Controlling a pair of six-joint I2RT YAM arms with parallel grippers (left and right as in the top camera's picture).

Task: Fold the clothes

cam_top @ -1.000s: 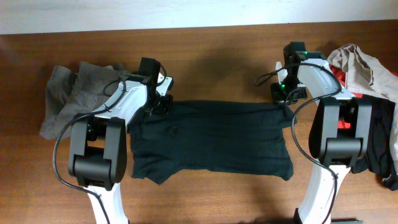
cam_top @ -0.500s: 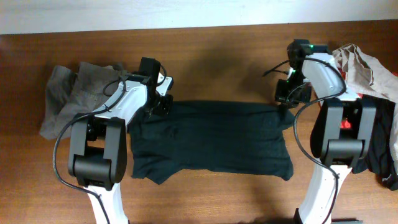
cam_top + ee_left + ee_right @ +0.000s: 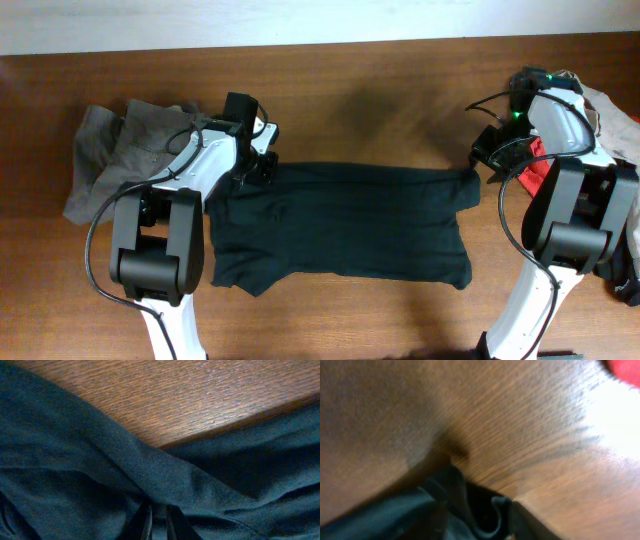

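Note:
A black T-shirt (image 3: 340,225) lies spread sideways on the wooden table (image 3: 370,90). My left gripper (image 3: 258,166) is at the shirt's top left corner. In the left wrist view its jaws (image 3: 159,516) are shut on a fold of the dark fabric (image 3: 75,445). My right gripper (image 3: 482,168) is at the shirt's top right corner, which is stretched out to the right. In the right wrist view its fingers (image 3: 485,522) are open around a bunch of the black cloth (image 3: 445,495), just above the tabletop.
Grey trousers (image 3: 110,150) lie crumpled at the far left, beside my left arm. A pile of beige (image 3: 595,110), red (image 3: 537,152) and black (image 3: 622,255) garments sits at the right edge, behind my right arm.
My right gripper has moved to the right, leaving the shirt's top right corner almost where it was. My left arm has not moved.

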